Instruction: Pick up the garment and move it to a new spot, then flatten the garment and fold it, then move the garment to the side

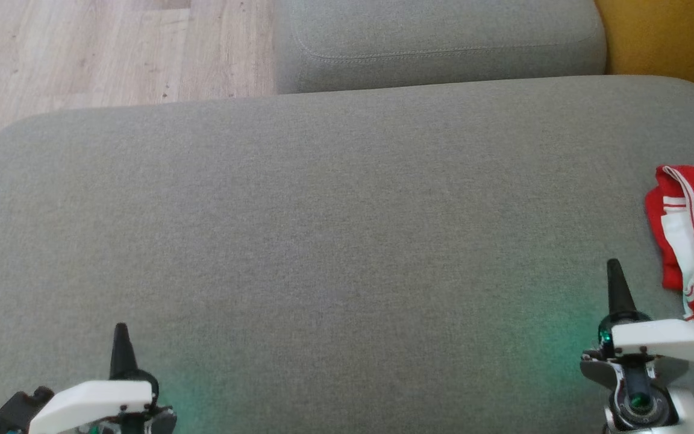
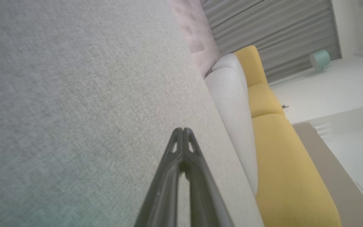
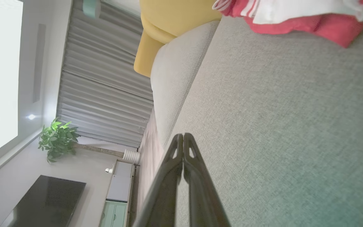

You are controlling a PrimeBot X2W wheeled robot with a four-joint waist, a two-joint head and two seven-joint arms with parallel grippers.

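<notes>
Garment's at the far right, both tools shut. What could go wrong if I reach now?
The red garment runs past the head view's right edge, so a grasp there is partly blind. It lies folded in layers; the right tool may catch only one. That tool is shut and must open first.

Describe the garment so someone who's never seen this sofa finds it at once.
Start at the big grey seat cushion. At its right edge, just beyond the right gripper, lies a folded garment. It is bright red with white stripes, unlike the plain grey fabric around it.
</notes>
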